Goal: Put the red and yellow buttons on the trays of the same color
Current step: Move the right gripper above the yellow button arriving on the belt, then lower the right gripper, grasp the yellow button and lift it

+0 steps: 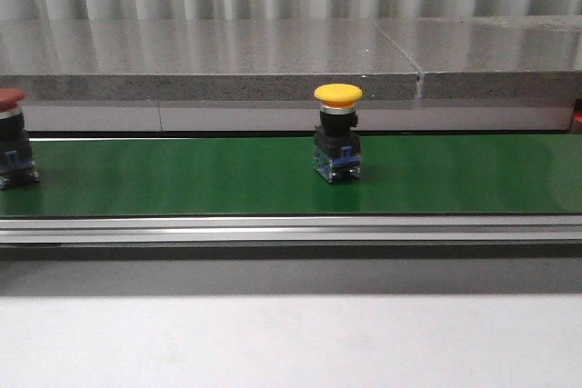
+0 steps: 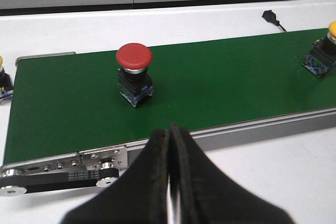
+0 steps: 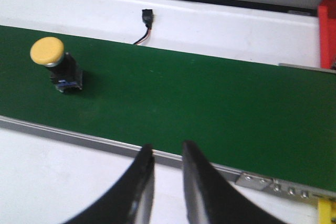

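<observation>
Each gripper has 2 matte black, curved fingers tapering to narrow tips: left gripper (image 2: 170, 135), right gripper (image 3: 165, 150).

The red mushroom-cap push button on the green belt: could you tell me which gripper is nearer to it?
Left. The left gripper sits just off the belt's edge before the red mushroom-cap push button; the right gripper does not see it.

Red button (image 2: 134, 72) upright on green belt (image 2: 220, 82) — left gripper (image 2: 170, 171) closed, empty.
</observation>
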Action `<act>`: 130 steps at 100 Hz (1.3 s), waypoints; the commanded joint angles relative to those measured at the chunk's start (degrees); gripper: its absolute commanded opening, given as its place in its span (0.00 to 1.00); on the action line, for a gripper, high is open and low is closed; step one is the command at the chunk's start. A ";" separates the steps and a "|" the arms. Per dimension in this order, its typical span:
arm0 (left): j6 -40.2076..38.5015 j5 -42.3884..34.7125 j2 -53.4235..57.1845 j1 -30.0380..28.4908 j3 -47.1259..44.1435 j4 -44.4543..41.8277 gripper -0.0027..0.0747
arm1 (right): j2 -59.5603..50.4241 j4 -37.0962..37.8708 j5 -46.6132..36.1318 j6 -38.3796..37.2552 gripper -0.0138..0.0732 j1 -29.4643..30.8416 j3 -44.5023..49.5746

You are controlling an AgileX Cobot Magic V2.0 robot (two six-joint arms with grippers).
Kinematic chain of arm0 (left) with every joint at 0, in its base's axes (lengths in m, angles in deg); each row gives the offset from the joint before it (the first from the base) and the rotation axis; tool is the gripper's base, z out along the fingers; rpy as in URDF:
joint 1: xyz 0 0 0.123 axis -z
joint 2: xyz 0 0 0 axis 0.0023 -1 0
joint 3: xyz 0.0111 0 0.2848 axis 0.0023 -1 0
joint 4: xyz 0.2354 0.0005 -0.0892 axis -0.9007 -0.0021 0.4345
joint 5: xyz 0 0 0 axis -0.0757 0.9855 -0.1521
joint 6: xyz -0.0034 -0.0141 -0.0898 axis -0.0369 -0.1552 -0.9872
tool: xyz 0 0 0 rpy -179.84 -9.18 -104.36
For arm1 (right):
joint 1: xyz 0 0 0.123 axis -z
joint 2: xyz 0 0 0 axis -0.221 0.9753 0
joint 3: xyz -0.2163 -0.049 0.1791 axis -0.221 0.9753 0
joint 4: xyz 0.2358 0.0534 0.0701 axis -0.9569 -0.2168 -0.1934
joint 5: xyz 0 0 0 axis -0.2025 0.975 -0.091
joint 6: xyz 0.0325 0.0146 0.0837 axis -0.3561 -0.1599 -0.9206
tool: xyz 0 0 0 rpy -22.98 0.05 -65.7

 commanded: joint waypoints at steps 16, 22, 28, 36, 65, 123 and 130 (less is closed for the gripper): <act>-0.09 -3.62 -0.01 0.49 1.39 0.86 0.01 | 14.33 -0.86 1.66 0.92 0.82 -6.59 -12.28; -0.09 -3.62 -0.01 0.49 1.39 0.86 0.01 | 17.44 -0.91 3.03 0.92 0.84 -7.91 -14.58; -0.09 -3.62 -0.01 0.49 1.39 0.86 0.01 | 20.46 -0.91 4.09 0.92 0.84 -9.12 -16.94; -0.09 -3.62 -0.01 0.49 1.39 0.86 0.01 | 24.91 -0.96 5.77 0.92 0.84 -10.80 -19.78; -0.09 -3.62 -0.01 0.49 1.39 0.86 0.01 | 38.42 -0.90 11.63 0.92 0.84 -14.80 -29.18; -0.09 -3.62 -0.01 0.49 1.39 0.86 0.01 | 55.39 0.32 11.65 3.20 0.64 -14.69 -36.83; -0.09 -3.62 -0.01 0.49 1.39 0.86 0.01 | 55.41 0.38 11.60 3.20 0.47 -14.69 -36.83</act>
